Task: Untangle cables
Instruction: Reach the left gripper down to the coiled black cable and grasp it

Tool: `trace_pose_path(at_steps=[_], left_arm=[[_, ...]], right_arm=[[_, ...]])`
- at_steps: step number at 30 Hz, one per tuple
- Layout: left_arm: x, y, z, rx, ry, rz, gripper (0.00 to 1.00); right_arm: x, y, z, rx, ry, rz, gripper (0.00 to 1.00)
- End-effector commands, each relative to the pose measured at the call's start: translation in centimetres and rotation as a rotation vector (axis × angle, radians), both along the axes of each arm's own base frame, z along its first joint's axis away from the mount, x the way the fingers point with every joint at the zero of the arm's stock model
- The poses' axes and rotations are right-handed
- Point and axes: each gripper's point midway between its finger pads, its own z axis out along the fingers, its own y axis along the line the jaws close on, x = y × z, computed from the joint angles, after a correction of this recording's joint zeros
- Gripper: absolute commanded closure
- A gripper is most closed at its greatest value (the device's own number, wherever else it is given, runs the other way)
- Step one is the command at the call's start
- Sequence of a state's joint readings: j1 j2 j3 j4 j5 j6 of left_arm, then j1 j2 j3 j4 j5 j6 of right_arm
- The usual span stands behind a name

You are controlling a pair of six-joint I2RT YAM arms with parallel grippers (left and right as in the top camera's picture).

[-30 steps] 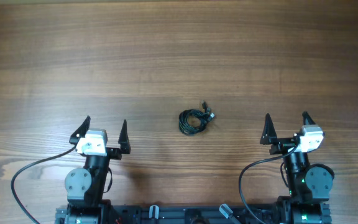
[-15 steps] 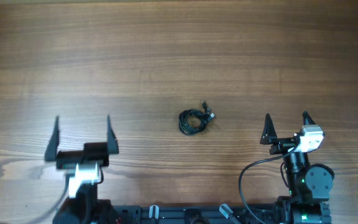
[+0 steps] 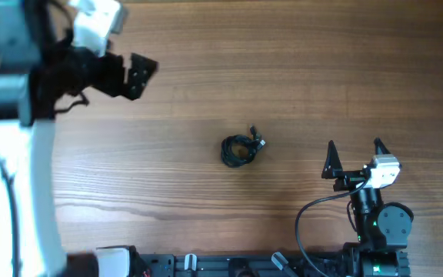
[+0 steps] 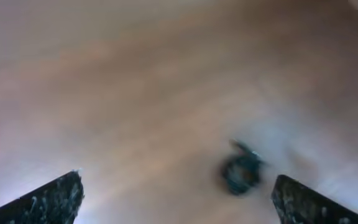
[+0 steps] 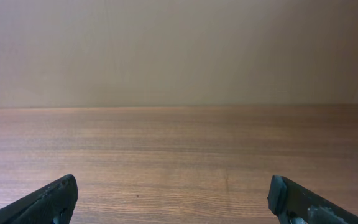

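A small knot of very thin black cables (image 3: 241, 149) lies bunched on the brown wood-grain surface (image 3: 283, 69), near the middle of my overhead view and slightly toward the near edge. A short end with a tiny plug sticks out at its upper right.

My right gripper (image 3: 354, 145) sits to the right of the knot, well apart from it and low by the near edge. Its two black fingers are spread wide with nothing between them. Its wrist view shows only bare wood grain between those fingers, with a pale beige wall (image 5: 179, 50) beyond the surface's far edge. A thicker black lead (image 3: 301, 223) curves beside the right arm's base.

My left arm (image 3: 14, 192), white and black, fills the left edge of the overhead view, large and close to the camera. Its dark end is over the far left corner, well apart from the knot.

The left wrist view is blurred. In it the left gripper (image 4: 178, 186) is spread wide and empty. The knot shows as a dark smudge on the wood beyond the two fingertips, nearer the one on the picture's right.
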State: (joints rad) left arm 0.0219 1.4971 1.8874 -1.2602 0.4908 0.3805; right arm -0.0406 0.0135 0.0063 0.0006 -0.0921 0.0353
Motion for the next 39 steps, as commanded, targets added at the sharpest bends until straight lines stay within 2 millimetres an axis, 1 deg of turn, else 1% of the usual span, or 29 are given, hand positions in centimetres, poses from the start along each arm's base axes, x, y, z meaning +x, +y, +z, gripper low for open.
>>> trace_pose_path(at_steps=[1, 3, 6, 7, 8, 9, 10, 11, 13, 14, 15, 17, 18, 19, 20, 21, 22, 23, 24, 25, 26, 28, 31, 32, 34, 35, 37, 38, 39], left_arm=[[-1.0, -2.9, -3.1, -0.256, 0.335, 0.005, 0.00], [-2.0, -3.7, -4.9, -0.270, 0.464, 0.022, 0.00], [-2.9, -6.9, -7.7, -0.228, 0.527, -0.047, 0.00], [-2.9, -8.7, -10.1, -0.207, 0.560, -0.041, 0.00], [-2.5, -11.2, -13.5, -0.191, 0.569, -0.046, 0.00], [-2.8, -12.8, -14.9, -0.198, 0.572, -0.076, 0.00], [-4.1, -14.6, -16.2, -0.213, 0.637, -0.075, 0.00], [-5.0, -15.5, -16.7, -0.207, 0.673, -0.079, 0.00], [-4.6, -17.4, -16.9, -0.198, 0.637, -0.098, 0.00], [-4.8, -17.8, -18.3, -0.177, 0.697, -0.011, 0.00], [-4.7, -17.6, -20.4, -0.119, 0.739, 0.101, 0.00], [-4.3, -16.7, -25.4, 0.078, 0.738, 0.266, 0.00], [-4.7, -16.5, -27.5, 0.147, 0.763, 0.309, 0.00], [-5.3, -16.3, -28.9, 0.182, 0.806, 0.345, 0.00], [-5.7, -15.6, -30.1, 0.220, 0.843, 0.396, 0.00], [-5.6, -14.2, -31.0, 0.267, 0.850, 0.461, 0.03], [-5.2, -12.7, -31.3, 0.300, 0.839, 0.517, 0.09], [-4.9, -12.2, -31.3, 0.295, 0.843, 0.533, 0.18], [-4.8, -12.0, -31.3, 0.287, 0.850, 0.538, 0.30], [-4.9, -12.2, -31.8, 0.275, 0.865, 0.535, 0.51], [-5.2, -12.5, -32.3, 0.262, 0.880, 0.524, 0.51], [-6.7, -14.2, -33.7, 0.217, 0.929, 0.466, 0.50], [-7.2, -16.0, -33.5, 0.175, 0.945, 0.398, 0.43], [-7.2, -16.3, -33.4, 0.172, 0.940, 0.358, 0.41], [-6.8, -16.0, -33.3, 0.165, 0.935, 0.360, 0.42], [-6.5, -15.7, -33.1, 0.159, 0.936, 0.371, 0.45], [-5.4, -14.3, -31.1, 0.145, 0.931, 0.375, 0.43], [-4.9, -14.2, -29.3, 0.112, 0.922, 0.342, 0.39], [-4.9, -14.6, -27.9, 0.068, 0.930, 0.305, 0.37]], right_arm=[[0.0, -0.1, 0.1, -0.009, -0.008, -0.006, 0.00], [0.0, -0.1, 0.1, -0.009, -0.008, -0.006, 0.00], [0.0, -0.1, 0.1, -0.009, -0.008, -0.006, 0.00], [0.0, -0.1, 0.1, -0.009, -0.008, -0.006, 0.00], [0.0, -0.1, 0.1, -0.009, -0.008, -0.006, 0.00], [0.0, -0.1, 0.1, -0.009, -0.008, -0.006, 0.00], [0.0, -0.1, 0.1, -0.009, -0.008, -0.006, 0.00], [0.0, -0.1, 0.1, -0.009, -0.008, -0.006, 0.00], [0.0, -0.1, 0.1, -0.009, -0.008, -0.006, 0.00], [0.0, -0.1, 0.1, -0.009, -0.008, -0.006, 0.00], [0.0, -0.1, 0.1, -0.009, -0.008, -0.006, 0.00], [0.0, -0.1, 0.1, -0.009, -0.008, -0.006, 0.00], [0.0, -0.1, 0.1, -0.009, -0.008, -0.006, 0.00], [0.0, -0.1, 0.1, -0.009, -0.008, -0.006, 0.01], [0.0, -0.1, 0.1, -0.009, -0.008, -0.006, 0.00], [0.0, -0.1, 0.1, -0.009, -0.008, -0.006, 0.00], [0.0, -0.1, 0.1, -0.009, -0.008, -0.006, 0.00], [0.0, -0.1, 0.1, -0.009, -0.008, -0.006, 0.00], [0.0, -0.1, 0.1, -0.009, -0.008, -0.006, 0.00], [0.0, -0.1, 0.1, -0.009, -0.008, -0.006, 0.00], [0.0, -0.1, 0.1, -0.009, -0.008, -0.006, 0.00], [0.0, -0.1, 0.1, -0.009, -0.008, -0.006, 0.00], [0.0, -0.1, 0.1, -0.009, -0.008, -0.006, 0.00], [0.0, -0.1, 0.1, -0.009, -0.008, -0.006, 0.00], [0.0, -0.1, 0.1, -0.009, -0.008, -0.006, 0.00], [0.0, -0.1, 0.1, -0.009, -0.008, -0.006, 0.00], [0.0, -0.1, 0.1, -0.009, -0.008, -0.006, 0.00], [0.0, -0.1, 0.1, -0.009, -0.008, -0.006, 0.00], [0.0, -0.1, 0.1, -0.009, -0.008, -0.006, 0.00]])
